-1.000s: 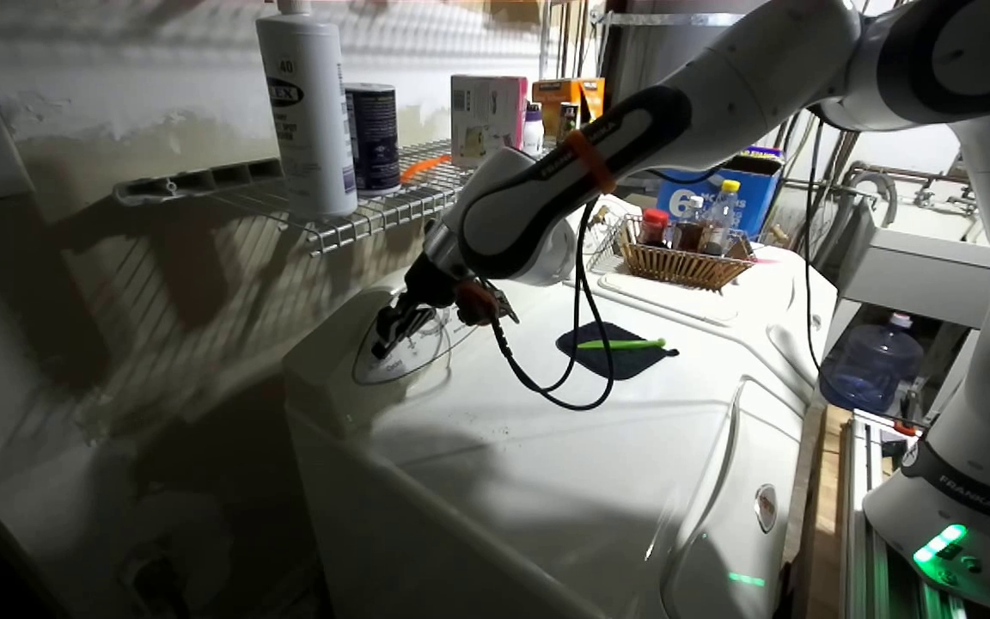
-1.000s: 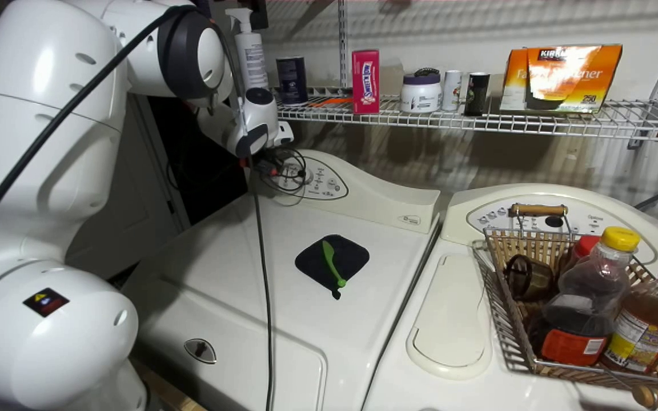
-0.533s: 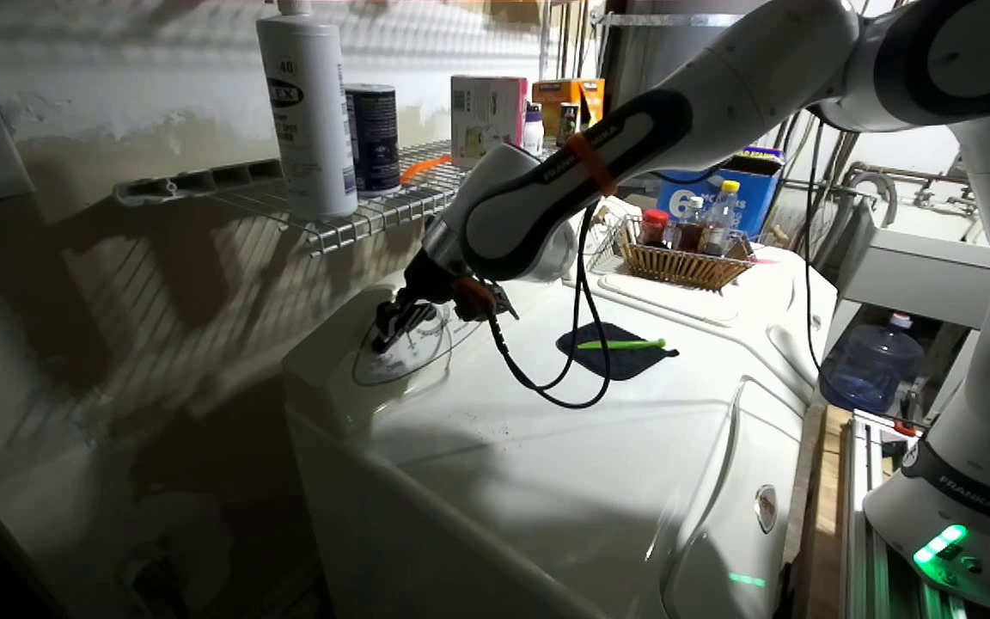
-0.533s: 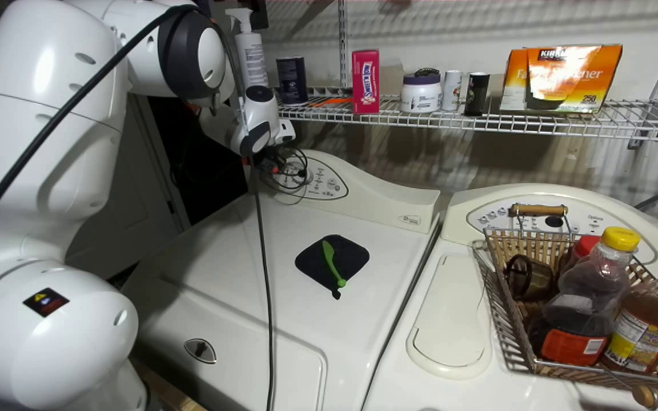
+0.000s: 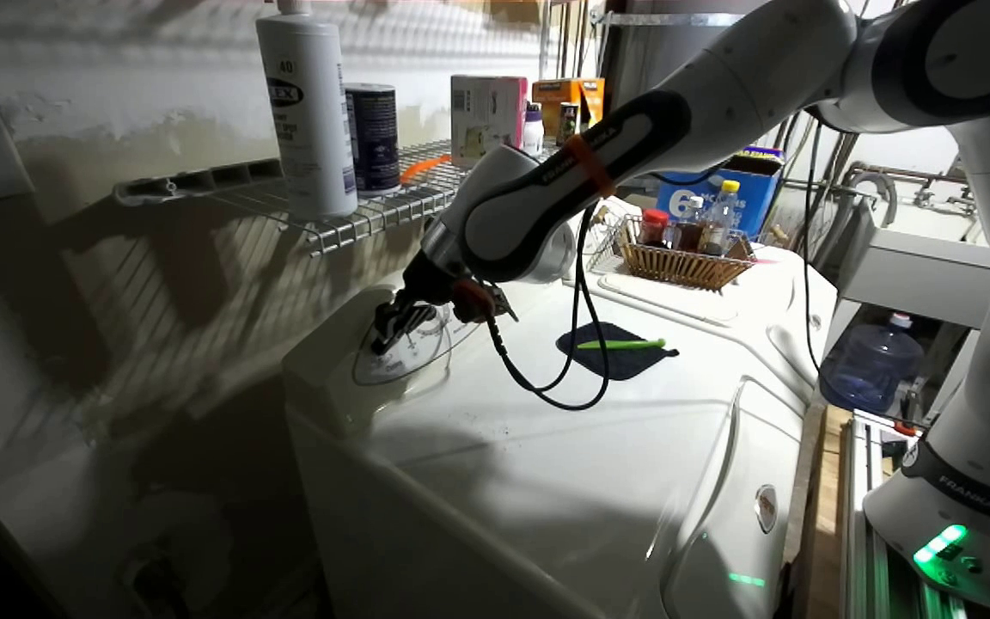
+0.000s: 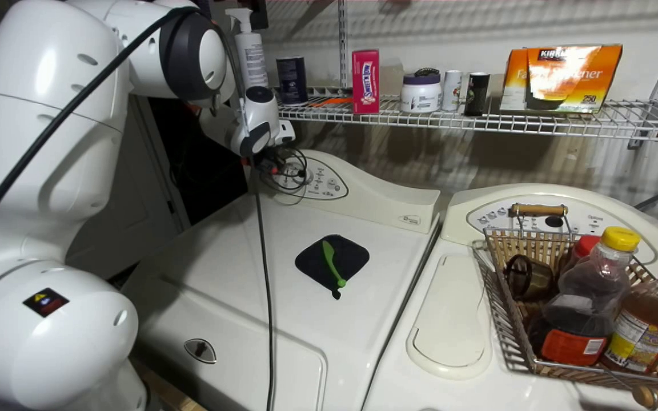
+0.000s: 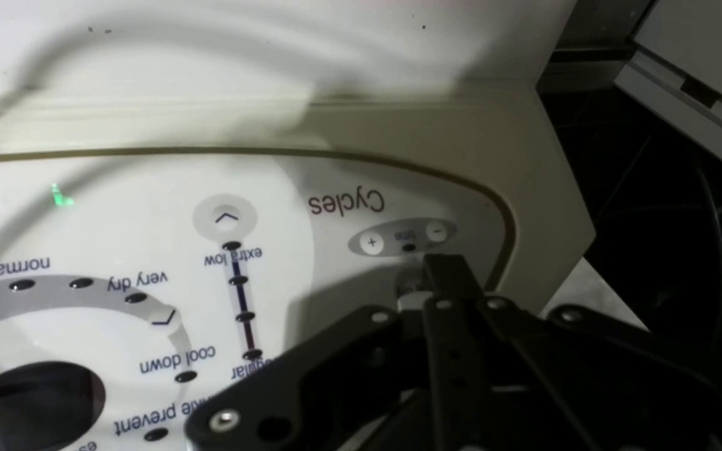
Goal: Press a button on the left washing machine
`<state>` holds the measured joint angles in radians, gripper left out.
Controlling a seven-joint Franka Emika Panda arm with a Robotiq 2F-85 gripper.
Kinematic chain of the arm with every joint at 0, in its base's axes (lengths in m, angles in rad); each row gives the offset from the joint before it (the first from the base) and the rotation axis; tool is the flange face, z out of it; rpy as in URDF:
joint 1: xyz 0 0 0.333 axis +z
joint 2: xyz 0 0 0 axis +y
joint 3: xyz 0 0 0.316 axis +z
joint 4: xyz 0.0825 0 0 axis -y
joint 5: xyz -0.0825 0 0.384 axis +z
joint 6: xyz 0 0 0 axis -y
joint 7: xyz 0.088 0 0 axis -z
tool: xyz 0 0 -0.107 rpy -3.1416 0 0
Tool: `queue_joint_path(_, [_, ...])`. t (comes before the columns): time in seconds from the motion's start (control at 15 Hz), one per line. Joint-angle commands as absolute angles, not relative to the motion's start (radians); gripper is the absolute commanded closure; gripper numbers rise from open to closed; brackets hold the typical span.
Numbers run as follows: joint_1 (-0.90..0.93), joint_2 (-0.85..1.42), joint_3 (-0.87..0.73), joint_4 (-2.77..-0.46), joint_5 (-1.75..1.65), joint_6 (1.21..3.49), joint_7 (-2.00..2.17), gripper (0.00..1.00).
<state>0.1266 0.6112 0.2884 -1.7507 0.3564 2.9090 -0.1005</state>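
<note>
The dryer on the left is the large glossy white machine, and it also shows in an exterior view. Its raised oval control panel shows in both exterior views and fills much of the wrist view. My gripper points down at the panel's outer end. In the wrist view the gripper looks shut, with its fingers together and nothing between them. The tips are just beside the plus button and minus button, over a partly hidden button. Contact with the panel cannot be told.
A dark cloth with a green tool lies on the machine. A wire shelf with bottles and boxes is above the panel. A second white machine carries a basket of bottles. Cables hang from the arm.
My gripper has risen very slightly at the panel between one second and half a second ago. Since then it is almost still. The hanging cable has shifted a little.
</note>
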Motion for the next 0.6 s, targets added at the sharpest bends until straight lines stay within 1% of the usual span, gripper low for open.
queue_joint_path(0.0, [0.122,0.634,0.293,-1.717,0.321,2.881,-0.060,1.00])
queue_joint_path(0.53, [0.147,0.637,0.256,-1.717,0.285,2.888,-0.026,1.00])
